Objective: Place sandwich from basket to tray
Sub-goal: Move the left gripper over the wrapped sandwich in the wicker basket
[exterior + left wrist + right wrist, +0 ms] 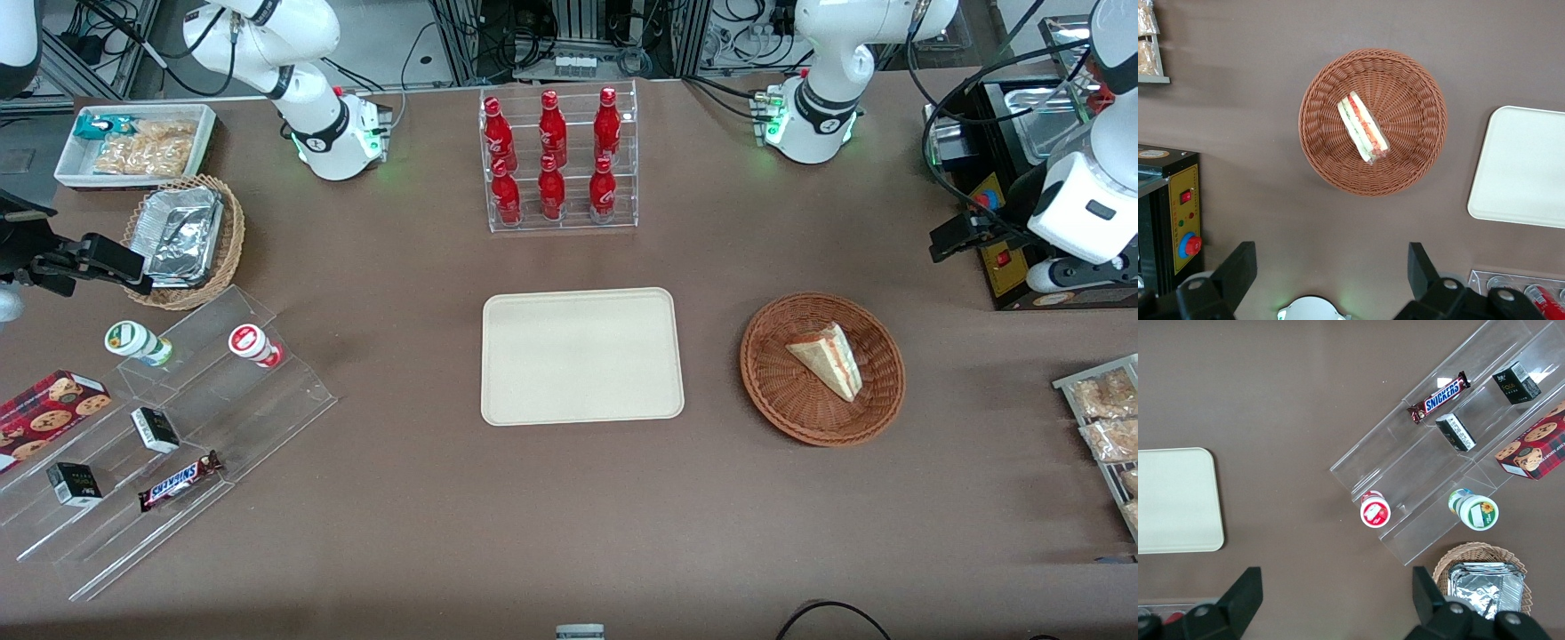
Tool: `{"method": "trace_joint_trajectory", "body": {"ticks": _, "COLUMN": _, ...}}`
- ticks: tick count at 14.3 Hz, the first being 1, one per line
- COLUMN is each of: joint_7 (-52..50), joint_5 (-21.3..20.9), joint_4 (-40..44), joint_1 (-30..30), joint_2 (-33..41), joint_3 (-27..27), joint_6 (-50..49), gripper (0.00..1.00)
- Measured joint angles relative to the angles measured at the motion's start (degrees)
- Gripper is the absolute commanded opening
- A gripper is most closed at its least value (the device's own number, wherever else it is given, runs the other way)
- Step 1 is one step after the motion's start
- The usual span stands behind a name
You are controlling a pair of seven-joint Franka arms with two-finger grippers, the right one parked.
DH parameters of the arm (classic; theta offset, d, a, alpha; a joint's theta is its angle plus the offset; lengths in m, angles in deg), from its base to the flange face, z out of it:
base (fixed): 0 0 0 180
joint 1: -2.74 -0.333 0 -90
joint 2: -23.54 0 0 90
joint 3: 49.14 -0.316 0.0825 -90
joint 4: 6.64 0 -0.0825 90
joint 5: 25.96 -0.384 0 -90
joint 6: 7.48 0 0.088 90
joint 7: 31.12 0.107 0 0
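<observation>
Sandwich (1363,128): lying in basket (1418,160) — well clear of the jaws.
Gripper (1331,270): hovering, jaws spread wide, empty.
Tray (1525,167): sitting beside basket.

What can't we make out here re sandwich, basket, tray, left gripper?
- Sandwich: underside hidden, it lies in the basket.
- Tray: cut off by the frame edge in the left wrist view; whole in the front view.
- Gripper: open, apart from the basket; only fingertips show in the wrist view, visible in the front view.
</observation>
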Motion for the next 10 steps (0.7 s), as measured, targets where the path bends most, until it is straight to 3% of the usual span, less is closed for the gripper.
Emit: {"method": "trace_joint_trajectory", "body": {"ticks": 10, "joint_7": 1.76, "joint_5": 0.03, "joint_4": -4.09, "joint_1": 0.01, "joint_2": -2.13, "joint_3": 0.03, "joint_6": -1.08, "gripper": 1.00}}
